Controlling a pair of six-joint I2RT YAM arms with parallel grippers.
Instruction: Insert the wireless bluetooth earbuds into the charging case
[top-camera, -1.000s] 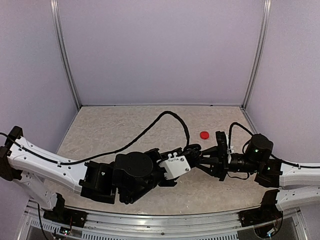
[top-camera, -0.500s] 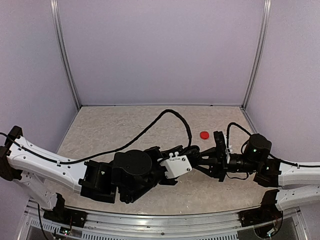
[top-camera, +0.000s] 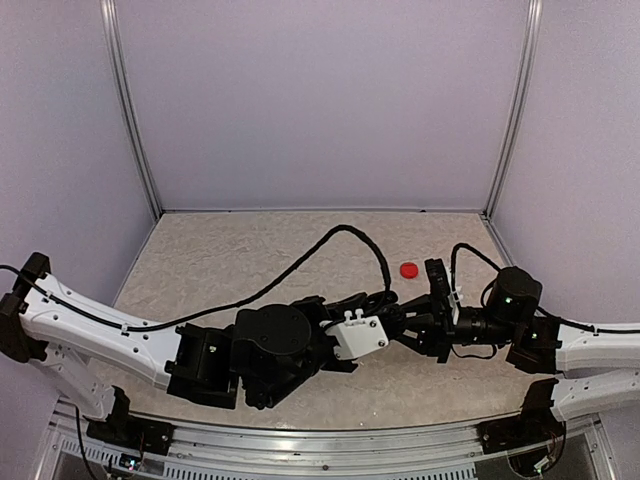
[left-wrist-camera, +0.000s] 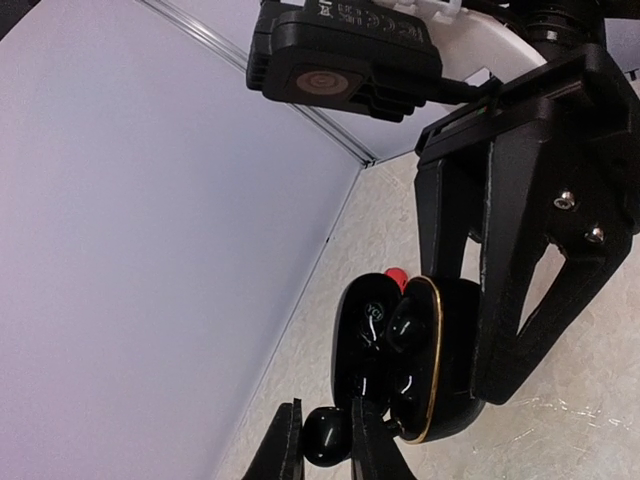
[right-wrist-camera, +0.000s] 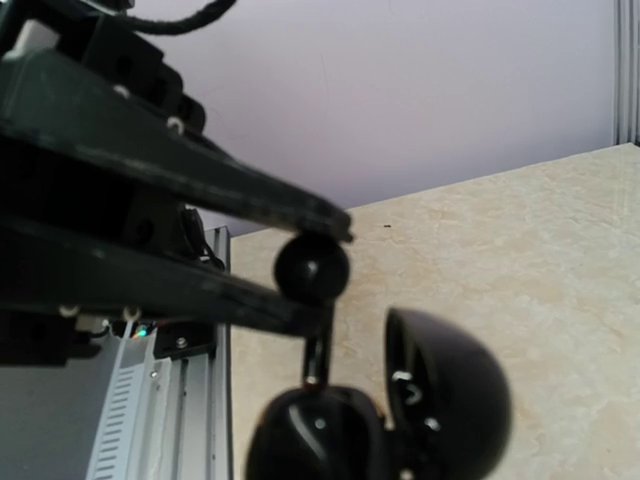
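left gripper pinched shut on a black earbud, just beside the open charging case; right gripper clamps the case from the opposite side; risks as I see them: bud is tiny and rounded, could twist in the pinch and meet its well stem-wrong; off-axis push could lever the case in the right fingers; early release drops it

The right claw and case crowd left claw.

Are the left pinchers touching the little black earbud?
Touching. In the left wrist view, the black earbud sits squeezed between both fingers of the left gripper, with no gap on either side.
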